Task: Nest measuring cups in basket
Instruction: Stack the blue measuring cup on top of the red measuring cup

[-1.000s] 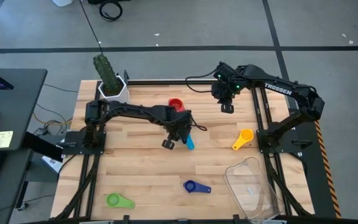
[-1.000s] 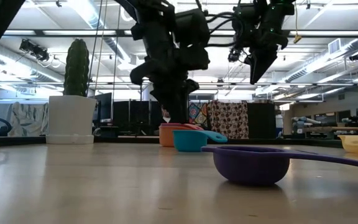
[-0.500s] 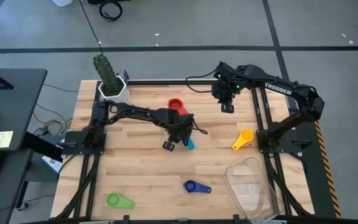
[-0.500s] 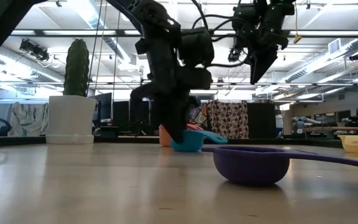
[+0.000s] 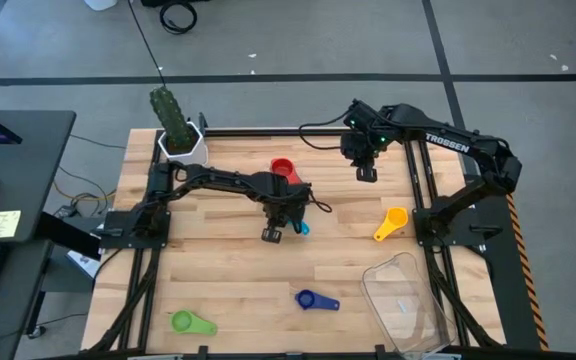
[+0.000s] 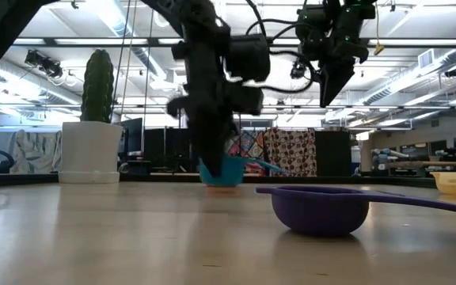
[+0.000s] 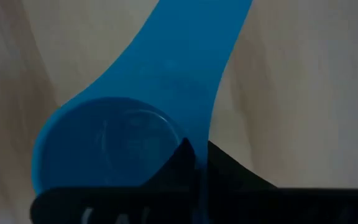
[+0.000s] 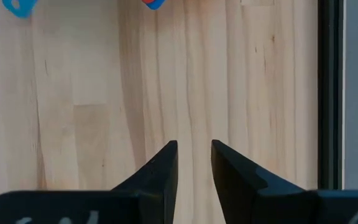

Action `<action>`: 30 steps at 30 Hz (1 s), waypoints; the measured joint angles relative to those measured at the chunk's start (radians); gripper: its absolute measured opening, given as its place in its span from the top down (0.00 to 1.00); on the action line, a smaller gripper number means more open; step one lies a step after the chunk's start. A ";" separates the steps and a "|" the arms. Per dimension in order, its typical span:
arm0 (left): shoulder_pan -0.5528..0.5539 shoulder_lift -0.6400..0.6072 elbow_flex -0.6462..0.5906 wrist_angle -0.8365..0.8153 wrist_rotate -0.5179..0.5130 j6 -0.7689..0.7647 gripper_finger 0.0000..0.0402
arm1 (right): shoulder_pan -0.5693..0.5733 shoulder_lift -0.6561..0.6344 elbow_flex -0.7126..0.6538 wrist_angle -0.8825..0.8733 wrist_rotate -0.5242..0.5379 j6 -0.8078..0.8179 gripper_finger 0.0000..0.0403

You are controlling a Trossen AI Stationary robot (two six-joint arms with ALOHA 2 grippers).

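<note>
I have the left tool [image 5: 288,222] down at the middle of the desk [image 5: 218,270], and the left wrist view shows a finger [image 7: 188,165] pressed against the light blue cup [image 7: 120,149] where bowl meets handle; the tool is clenched on it. From the low view the light blue cup [image 6: 222,170] hangs at the tool's tip, close to the desk surface, though I cannot tell if it touches. The red cup [image 5: 282,167] sits just behind the left tool. The right tool [image 5: 365,170] hovers high over the far side of the desk, fingers [image 8: 160,171] slightly parted with nothing between them. The yellow cup [image 5: 392,222] lies near the right edge, the dark blue cup [image 5: 313,299] toward the near side, the green cup [image 5: 190,322] at the near left corner. The basket [image 5: 405,300] stands at the near right corner, well apart from the light blue cup.
</note>
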 joint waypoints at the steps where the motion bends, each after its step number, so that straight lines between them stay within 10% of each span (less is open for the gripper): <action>1: 0.000 -0.010 0.021 -0.041 0.000 0.004 0.97 | 0.000 0.000 0.000 -0.002 0.004 0.000 0.75; 17: 0.143 -0.062 0.219 -0.180 -0.119 0.093 0.97 | -0.006 0.000 0.000 -0.009 0.015 0.004 0.75; 30: 0.320 -0.029 0.217 -0.111 0.000 0.220 0.97 | -0.031 0.000 0.000 -0.005 0.018 0.003 0.75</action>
